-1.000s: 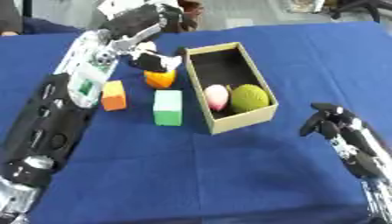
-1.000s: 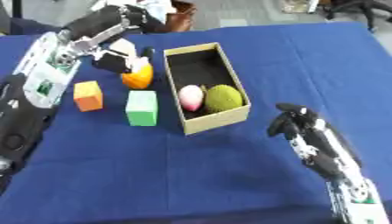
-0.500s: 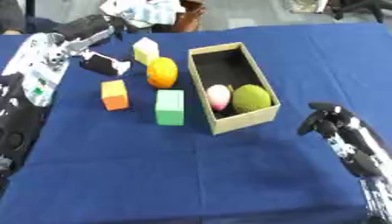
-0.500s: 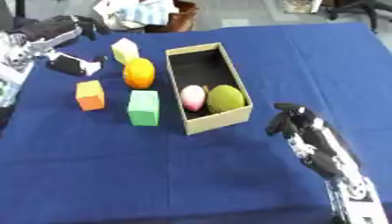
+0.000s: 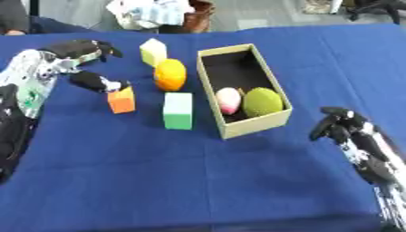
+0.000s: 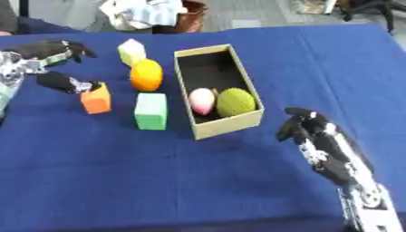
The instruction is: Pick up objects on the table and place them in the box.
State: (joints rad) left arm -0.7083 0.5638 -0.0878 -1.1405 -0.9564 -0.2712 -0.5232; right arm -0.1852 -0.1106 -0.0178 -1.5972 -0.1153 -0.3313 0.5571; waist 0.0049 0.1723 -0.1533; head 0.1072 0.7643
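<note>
An open tan box stands mid-table with a pink egg-shaped thing and a green ball inside. Left of the box lie an orange fruit, a pale yellow block, a green block and an orange cube. My left hand is open at the far left, fingers spread. Its thumb reaches to the orange cube's upper corner; I cannot tell if it touches. It holds nothing. My right hand hangs idle right of the box, fingers relaxed, holding nothing.
The table is covered by a blue cloth. Beyond the far edge sit a crumpled white thing and a brown object. A dark sleeve shows at the top left corner.
My left hand has drawn back to the left from above the orange fruit, uncovering the pale yellow block. The right hand has stayed put.
</note>
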